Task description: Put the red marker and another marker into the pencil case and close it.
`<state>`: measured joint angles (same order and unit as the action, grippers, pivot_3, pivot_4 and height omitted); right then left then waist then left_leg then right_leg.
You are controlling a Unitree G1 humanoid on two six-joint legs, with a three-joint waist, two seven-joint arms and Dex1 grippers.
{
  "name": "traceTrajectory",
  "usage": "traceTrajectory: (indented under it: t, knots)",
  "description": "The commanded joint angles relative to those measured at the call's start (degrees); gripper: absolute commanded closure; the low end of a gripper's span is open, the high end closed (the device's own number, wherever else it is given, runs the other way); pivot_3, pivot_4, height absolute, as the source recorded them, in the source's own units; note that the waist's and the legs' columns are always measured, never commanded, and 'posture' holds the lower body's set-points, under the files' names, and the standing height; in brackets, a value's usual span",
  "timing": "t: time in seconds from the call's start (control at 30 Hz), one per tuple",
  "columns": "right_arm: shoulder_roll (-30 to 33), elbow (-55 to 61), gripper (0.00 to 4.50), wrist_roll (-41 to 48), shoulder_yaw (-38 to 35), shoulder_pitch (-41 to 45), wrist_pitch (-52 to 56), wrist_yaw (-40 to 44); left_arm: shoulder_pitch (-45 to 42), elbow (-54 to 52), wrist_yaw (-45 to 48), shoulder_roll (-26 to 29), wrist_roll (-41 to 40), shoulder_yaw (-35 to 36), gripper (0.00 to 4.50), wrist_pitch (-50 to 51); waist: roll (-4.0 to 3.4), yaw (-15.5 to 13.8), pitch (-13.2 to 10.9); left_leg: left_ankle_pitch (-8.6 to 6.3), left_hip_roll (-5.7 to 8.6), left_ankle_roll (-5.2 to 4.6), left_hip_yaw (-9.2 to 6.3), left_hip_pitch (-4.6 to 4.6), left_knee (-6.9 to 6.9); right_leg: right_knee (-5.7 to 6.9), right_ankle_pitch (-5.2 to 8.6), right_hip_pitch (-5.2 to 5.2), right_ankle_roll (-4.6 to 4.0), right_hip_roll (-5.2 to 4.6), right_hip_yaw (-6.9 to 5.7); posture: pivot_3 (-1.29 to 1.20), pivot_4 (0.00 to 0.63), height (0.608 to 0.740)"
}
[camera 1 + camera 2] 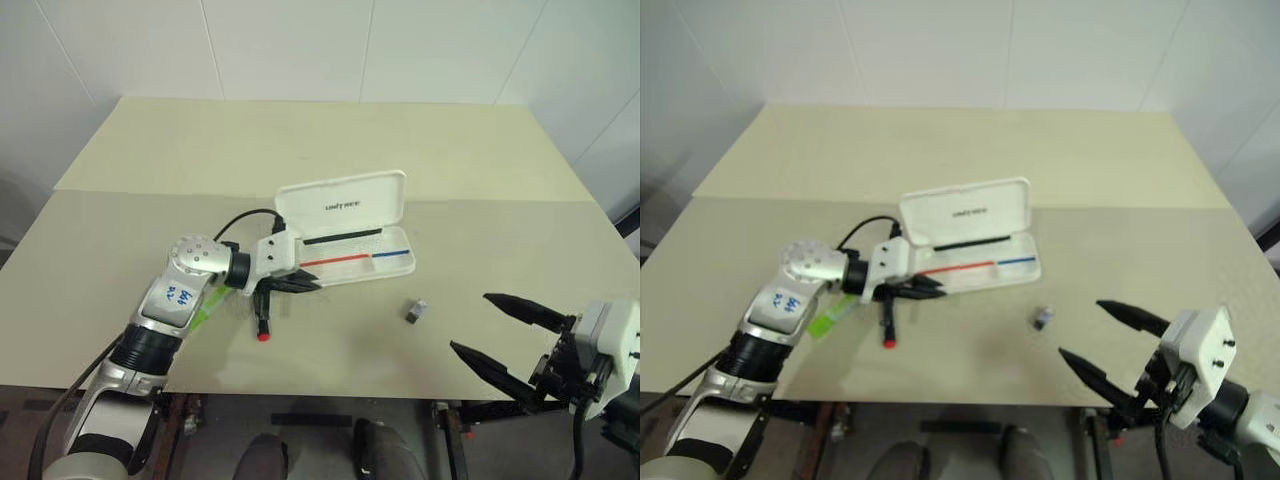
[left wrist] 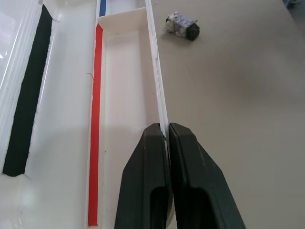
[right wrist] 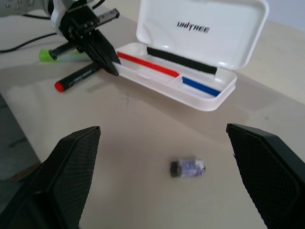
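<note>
Desk (image 1: 470,170) lies bare beyond the open pencil case (image 1: 345,235); left hand (image 1: 300,285), pressed together, meets its front rim, red marker (image 1: 262,322) beside; right hand (image 1: 500,335) spread.

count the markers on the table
2: the red marker lies on the table beside the open pencil case; the green highlighter lies just beyond it, partly hidden by the left arm.

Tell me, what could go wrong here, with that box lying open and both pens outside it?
The left tool, shut, pinches the front wall of the pencil case; pulling could drag or tip the open case. The red marker and the green marker lie on the table right beside that arm, so a sweep might roll them away. The right tool hangs open, far from both.
</note>
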<state>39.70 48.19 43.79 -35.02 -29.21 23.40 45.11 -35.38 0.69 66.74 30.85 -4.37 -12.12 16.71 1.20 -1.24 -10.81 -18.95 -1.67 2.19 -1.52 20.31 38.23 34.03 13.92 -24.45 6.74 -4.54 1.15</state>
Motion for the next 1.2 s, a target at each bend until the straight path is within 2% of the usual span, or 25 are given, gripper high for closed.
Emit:
traceTrajectory:
  t: [0.03,0.5,0.6,0.87,1.2]
  knots:
    - [-0.64,2.29,0.00,-0.40,-0.69,-0.57,-1.85,-0.27,0.74,-2.47,-0.47,0.05,-1.41,-0.35,4.48,-0.10,0.00,0.07,0.00,0.01,0.00,0.00,0.06,-0.02,0.00,0.00,0.04,0.00,-0.07,0.00,0.06,0.00,0.150,0.740]
    - [-0.46,2.38,0.00,-1.20,-2.26,-3.00,-2.05,-1.35,5.68,-3.03,-0.39,4.10,-0.12,-1.77,4.48,-3.06,0.00,0.06,0.00,0.03,0.02,-0.04,0.64,-0.12,0.03,-0.14,0.09,-0.01,-0.18,0.05,0.73,0.00,0.150,0.740]
    - [-0.55,2.45,0.00,-0.80,-2.15,-3.25,-2.33,-0.75,6.95,-1.68,0.25,5.64,1.09,-2.51,4.48,-7.56,0.00,0.06,0.00,0.03,0.02,-0.04,0.65,-0.12,0.02,-0.15,0.09,-0.01,-0.19,0.05,0.75,0.00,0.150,0.740]
    - [-0.51,1.96,0.00,-3.91,-0.69,-6.62,-5.38,3.89,7.05,2.08,0.21,5.80,1.79,-2.79,4.48,-13.06,0.01,0.05,0.00,0.03,0.02,-0.04,0.69,-0.12,0.02,-0.15,0.09,-0.01,-0.19,0.05,0.77,0.00,0.150,0.740]
    - [-0.48,0.87,0.00,-5.79,1.22,-4.33,-5.13,2.53,4.95,7.89,0.68,4.14,2.16,-2.91,4.48,-19.00,0.01,-0.03,0.01,0.04,0.02,-0.04,0.74,-0.12,0.04,-0.15,0.05,0.06,-0.31,0.05,0.81,0.00,0.150,0.740]
